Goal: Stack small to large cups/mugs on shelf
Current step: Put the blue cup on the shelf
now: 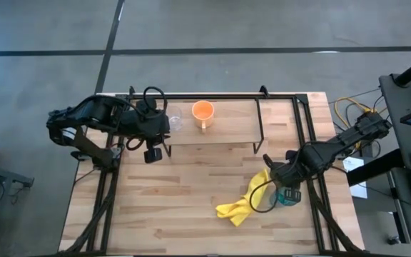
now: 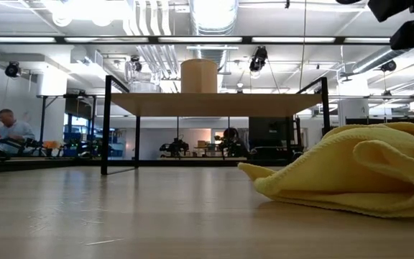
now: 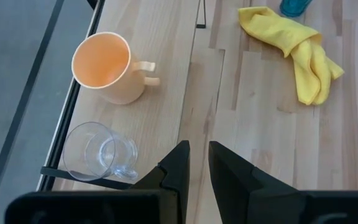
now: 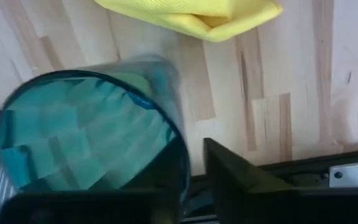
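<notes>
Writing: no brand, label or lettering can be read on any cup or on the shelf.
Left gripper (image 3: 195,163): fingers nearly closed with a thin gap, holding nothing, poised above the shelf's left end; arm reaches in from the table's left edge.
Clear glass cup (image 3: 98,151): upright on the shelf (image 1: 234,128), just beside the left gripper's fingertips.
Orange mug (image 1: 203,112): on the shelf, a little beyond the glass cup from the left gripper, handle toward the table's front.
Right gripper (image 1: 285,187): low near the table's right edge, its arm stretched in from the right; one finger inside the teal tumbler (image 4: 92,130), closing on its wall.
Yellow cloth (image 1: 247,203): crumpled on the tabletop, just beside the right gripper.
</notes>
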You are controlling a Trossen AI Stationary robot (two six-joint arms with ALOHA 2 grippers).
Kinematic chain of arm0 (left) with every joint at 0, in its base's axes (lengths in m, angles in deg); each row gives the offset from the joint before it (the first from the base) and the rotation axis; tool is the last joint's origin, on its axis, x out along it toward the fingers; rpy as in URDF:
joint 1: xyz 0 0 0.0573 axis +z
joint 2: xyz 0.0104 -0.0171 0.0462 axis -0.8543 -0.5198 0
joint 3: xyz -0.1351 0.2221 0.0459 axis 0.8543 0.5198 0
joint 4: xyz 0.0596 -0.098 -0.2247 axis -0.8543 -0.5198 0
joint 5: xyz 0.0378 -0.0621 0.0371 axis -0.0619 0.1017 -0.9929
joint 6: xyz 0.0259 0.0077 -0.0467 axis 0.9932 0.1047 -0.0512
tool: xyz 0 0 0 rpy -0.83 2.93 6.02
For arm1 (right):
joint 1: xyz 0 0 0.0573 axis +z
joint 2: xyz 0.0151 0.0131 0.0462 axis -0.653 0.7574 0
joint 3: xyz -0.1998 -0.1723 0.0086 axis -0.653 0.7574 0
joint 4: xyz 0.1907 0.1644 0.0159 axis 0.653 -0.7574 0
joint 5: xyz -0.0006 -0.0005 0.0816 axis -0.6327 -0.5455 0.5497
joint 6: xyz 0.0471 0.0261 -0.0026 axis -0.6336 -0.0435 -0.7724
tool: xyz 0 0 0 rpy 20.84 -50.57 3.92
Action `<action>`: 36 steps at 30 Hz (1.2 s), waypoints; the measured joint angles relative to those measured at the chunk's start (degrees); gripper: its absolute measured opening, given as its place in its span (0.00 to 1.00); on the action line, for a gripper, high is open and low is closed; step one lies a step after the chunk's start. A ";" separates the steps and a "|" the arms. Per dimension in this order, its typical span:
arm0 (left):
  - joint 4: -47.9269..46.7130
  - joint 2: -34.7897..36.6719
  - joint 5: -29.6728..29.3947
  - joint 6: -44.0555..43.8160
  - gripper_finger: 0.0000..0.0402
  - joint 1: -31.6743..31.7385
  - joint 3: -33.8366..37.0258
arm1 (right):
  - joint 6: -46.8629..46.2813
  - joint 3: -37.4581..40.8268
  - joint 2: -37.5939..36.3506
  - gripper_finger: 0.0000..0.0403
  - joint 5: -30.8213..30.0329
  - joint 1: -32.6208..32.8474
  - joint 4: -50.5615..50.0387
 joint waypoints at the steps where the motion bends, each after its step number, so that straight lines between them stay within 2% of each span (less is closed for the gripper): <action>1: 0.00 0.00 -0.02 0.00 0.11 0.00 0.00 | 0.00 -0.47 -0.01 0.11 0.01 0.00 -0.15; 3: 0.00 0.00 -0.02 0.00 0.11 0.00 0.00 | 0.00 -2.06 0.00 0.04 0.09 0.00 -0.04; 12: 0.00 0.00 -0.02 -0.02 0.11 0.02 0.00 | -3.02 -13.53 0.00 0.02 -1.16 -0.36 -0.76; 22: 0.07 0.00 -0.02 -0.26 0.11 0.02 0.02 | 2.03 -26.14 0.00 0.02 -20.95 -3.46 -4.07; 27: 2.21 -0.82 -0.02 -0.33 0.11 0.04 0.04 | 5.13 -30.11 -0.04 0.02 -27.70 -7.49 -7.64; 32: 4.65 -2.59 -0.25 2.61 0.11 0.04 0.04 | 8.83 -31.55 0.02 0.02 -30.88 -12.37 -6.70; 36: 4.63 -4.09 -4.76 5.49 0.11 0.04 0.06 | 10.99 -32.09 0.00 0.02 -31.12 -17.14 -6.04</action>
